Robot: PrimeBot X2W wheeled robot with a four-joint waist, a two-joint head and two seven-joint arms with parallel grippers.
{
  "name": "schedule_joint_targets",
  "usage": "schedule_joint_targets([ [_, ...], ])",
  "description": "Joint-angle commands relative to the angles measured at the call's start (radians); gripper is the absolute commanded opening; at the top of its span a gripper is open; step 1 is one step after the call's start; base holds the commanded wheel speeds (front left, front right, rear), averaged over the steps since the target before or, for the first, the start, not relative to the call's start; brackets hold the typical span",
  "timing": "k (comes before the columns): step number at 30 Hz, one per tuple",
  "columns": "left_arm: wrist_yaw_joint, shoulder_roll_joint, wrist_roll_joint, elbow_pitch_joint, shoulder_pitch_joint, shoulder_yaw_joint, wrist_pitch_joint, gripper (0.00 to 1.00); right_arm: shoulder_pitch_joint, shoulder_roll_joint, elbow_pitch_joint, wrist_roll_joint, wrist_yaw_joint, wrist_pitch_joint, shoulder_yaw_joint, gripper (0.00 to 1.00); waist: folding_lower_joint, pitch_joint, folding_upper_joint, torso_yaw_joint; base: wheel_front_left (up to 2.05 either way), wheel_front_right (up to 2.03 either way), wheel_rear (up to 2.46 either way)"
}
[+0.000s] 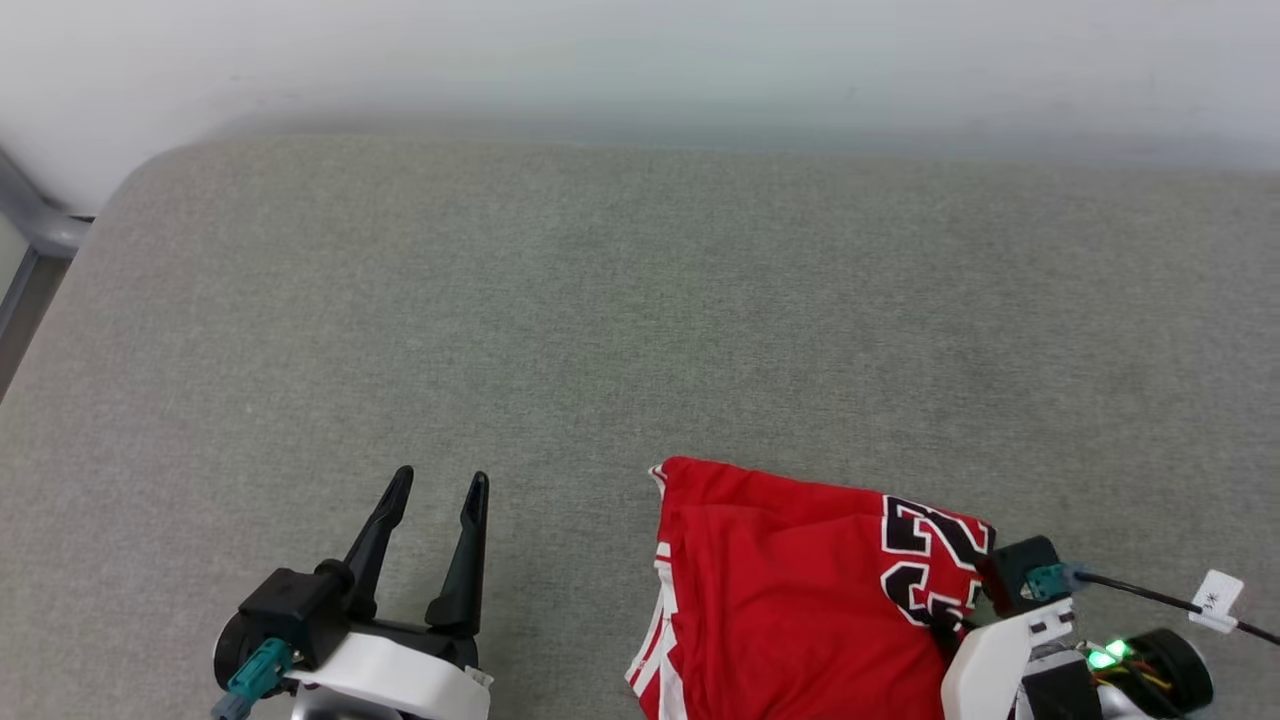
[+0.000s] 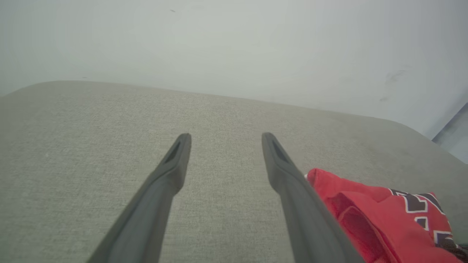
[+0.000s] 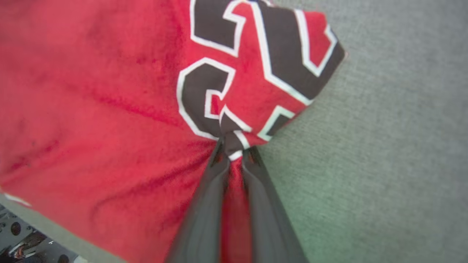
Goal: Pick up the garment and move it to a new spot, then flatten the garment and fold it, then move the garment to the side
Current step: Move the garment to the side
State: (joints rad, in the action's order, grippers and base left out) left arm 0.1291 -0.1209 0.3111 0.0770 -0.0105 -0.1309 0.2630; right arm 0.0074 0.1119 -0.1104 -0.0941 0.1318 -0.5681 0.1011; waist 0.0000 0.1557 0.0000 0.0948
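Observation:
The garment (image 1: 790,590), red with black-and-white numerals and striped trim, lies folded at the front right of the grey surface (image 1: 640,330). In the right wrist view my right gripper (image 3: 234,151) is shut on a pinch of the garment (image 3: 109,109) at its printed edge; the cloth bunches between the fingertips. In the head view the right gripper (image 1: 950,625) reaches onto the print from the right. My left gripper (image 1: 440,490) stands open at the front left, apart from the garment, nothing between its fingers (image 2: 175,160). The garment (image 2: 380,219) shows beside the left gripper's right finger.
The grey padded surface runs back to a pale wall (image 1: 640,60). Its rounded corner and a grey metal frame (image 1: 40,225) lie at the far left. A cable with a white tag (image 1: 1215,598) hangs off the right wrist.

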Motion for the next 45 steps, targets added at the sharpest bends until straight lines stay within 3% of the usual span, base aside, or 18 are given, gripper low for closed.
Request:
schedule_joint_targets([
  [1,0.002,-0.005,0.005,0.002,0.001,-0.006,0.002,1.0,-0.021,0.034,-0.002,0.022,-0.003,0.015,0.011,0.0,0.0,-0.015,0.0,-0.02,0.0,0.0,0.0],
  [5,0.002,-0.011,0.01,0.002,0.01,-0.007,0.002,1.0,-0.057,0.081,0.055,0.034,-0.002,0.041,0.073,0.0,0.0,-0.033,0.0,-0.065,0.0,0.0,0.0],
  [8,0.002,-0.015,0.015,-0.002,0.018,-0.013,0.002,1.0,-0.09,0.155,0.101,0.033,-0.002,0.034,0.131,0.0,0.0,-0.039,0.0,-0.114,0.0,0.0,0.0],
  [17,0.002,-0.043,0.008,-0.042,-0.02,-0.043,0.002,1.0,-0.231,0.468,0.192,-0.029,-0.002,-0.001,0.287,0.0,0.0,0.018,0.0,-0.275,0.0,0.0,0.0],
  [25,0.002,-0.078,-0.006,-0.122,-0.097,-0.089,0.002,1.0,-0.356,0.659,0.093,-0.096,-0.002,0.082,0.254,0.0,0.0,0.15,0.0,-0.363,0.0,0.0,0.0],
  [35,0.002,-0.148,-0.019,-0.306,-0.218,-0.109,-0.086,1.0,-0.47,0.689,-0.175,-0.06,-0.002,0.246,0.105,0.0,0.0,0.336,0.0,-0.376,0.0,0.0,0.0],
  [45,-0.008,-0.194,-0.024,-0.483,-0.264,-0.088,-0.172,1.0,-0.557,0.625,-0.437,0.002,-0.002,0.361,-0.097,0.0,0.0,0.439,0.0,-0.34,0.0,0.0,0.0],
])
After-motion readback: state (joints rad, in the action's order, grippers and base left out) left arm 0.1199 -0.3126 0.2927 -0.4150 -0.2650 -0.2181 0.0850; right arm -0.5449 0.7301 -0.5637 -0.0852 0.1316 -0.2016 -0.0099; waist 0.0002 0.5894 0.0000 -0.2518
